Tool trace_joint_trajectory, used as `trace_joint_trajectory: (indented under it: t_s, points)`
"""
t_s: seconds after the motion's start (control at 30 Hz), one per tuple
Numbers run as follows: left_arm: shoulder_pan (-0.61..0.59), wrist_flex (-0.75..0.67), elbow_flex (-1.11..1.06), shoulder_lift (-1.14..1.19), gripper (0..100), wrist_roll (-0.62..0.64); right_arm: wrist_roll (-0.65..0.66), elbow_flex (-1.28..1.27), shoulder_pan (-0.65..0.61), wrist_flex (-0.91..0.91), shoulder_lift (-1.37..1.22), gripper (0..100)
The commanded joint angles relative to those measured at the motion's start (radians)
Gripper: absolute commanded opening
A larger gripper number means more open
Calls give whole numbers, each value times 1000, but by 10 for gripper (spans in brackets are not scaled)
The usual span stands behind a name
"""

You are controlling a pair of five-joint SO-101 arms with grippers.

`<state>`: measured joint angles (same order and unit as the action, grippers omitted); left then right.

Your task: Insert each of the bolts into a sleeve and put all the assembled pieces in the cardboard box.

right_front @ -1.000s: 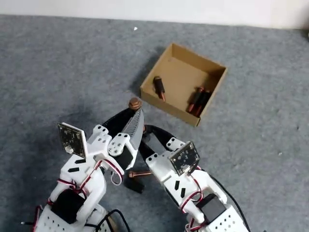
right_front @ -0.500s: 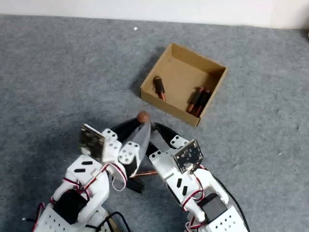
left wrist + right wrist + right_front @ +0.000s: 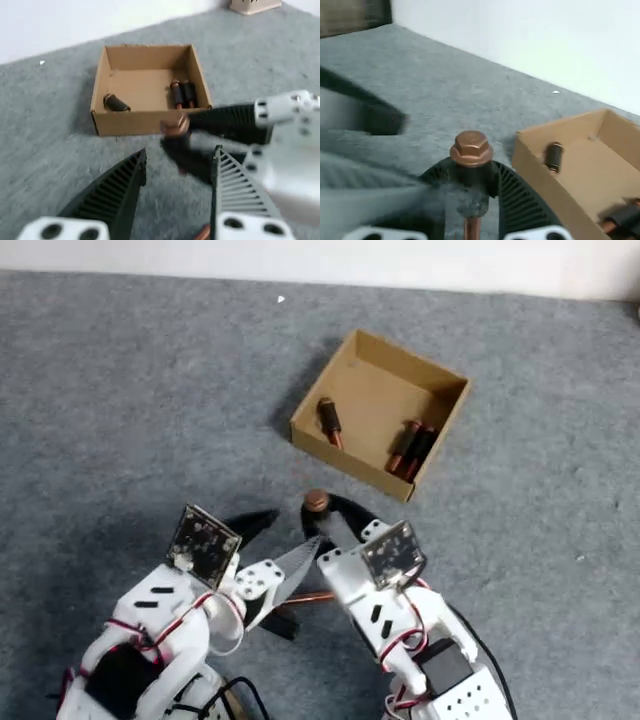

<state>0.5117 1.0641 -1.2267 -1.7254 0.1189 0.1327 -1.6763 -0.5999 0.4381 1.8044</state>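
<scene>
My right gripper (image 3: 318, 518) is shut on an assembled piece (image 3: 316, 504): a copper bolt with a hex head (image 3: 471, 147) standing upright in a black sleeve (image 3: 470, 180). It hovers just in front of the cardboard box (image 3: 345, 462). My left gripper (image 3: 290, 532) is open right beside it, and its two fingers (image 3: 117, 192) have nothing between them. Three assembled pieces lie in the box, one (image 3: 328, 418) alone and two (image 3: 411, 445) side by side. A loose copper bolt (image 3: 305, 597) lies on the carpet between the arms.
A black part (image 3: 282, 626) lies next to the loose bolt, partly under the left arm. Grey carpet (image 3: 130, 390) covers the table to the left of and behind the box. A white wall (image 3: 530, 40) runs along the far edge.
The left gripper held the bolt head farther left, came right with it, then opened and drew back. The right gripper now holds the piece alone, slightly farther from the box's front wall.
</scene>
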Motion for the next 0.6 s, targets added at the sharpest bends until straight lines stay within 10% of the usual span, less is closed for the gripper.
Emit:
trace_joint_trajectory:
  t_s: [0.0, 0.57]
  points:
    - [-1, 91, 88, -2, 225, -20, 9, -93, 85, -5, 24, 4]
    - [-509, 91, -119, -2, 213, -12, -35, 226, 110, 450, 13, 4]
